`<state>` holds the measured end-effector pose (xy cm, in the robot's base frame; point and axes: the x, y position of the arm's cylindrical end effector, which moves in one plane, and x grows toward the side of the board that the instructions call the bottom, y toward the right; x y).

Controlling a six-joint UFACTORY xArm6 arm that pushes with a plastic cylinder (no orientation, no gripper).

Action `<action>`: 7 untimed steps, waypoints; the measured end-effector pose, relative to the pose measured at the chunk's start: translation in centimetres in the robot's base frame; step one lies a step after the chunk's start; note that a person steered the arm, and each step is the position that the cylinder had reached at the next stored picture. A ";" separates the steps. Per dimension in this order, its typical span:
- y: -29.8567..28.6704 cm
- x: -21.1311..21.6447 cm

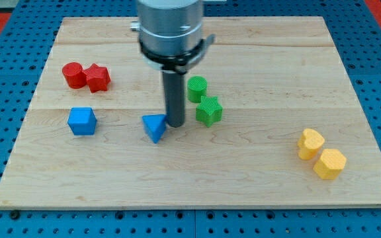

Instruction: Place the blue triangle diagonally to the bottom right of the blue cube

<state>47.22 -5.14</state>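
Observation:
The blue triangle [154, 127] lies near the middle of the wooden board [256, 178]. The blue cube [82, 121] sits to the view's left of it, at about the same height. My tip [175, 124] stands right against the triangle's right side, between it and the green star block [209, 110]. The rod comes down from the arm's grey head at the view's top.
A green cylinder [197, 88] sits just above the green star. A red cylinder [74, 75] and a red star block [98, 78] sit at the upper left. Two yellow blocks [310, 143] [329, 163] sit at the lower right.

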 end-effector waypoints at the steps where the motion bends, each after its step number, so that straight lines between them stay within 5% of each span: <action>1: -6.0 -0.1; 3: -13.5 -3.1; 5: -17.4 2.4; 7: -9.2 1.1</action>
<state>48.35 -14.32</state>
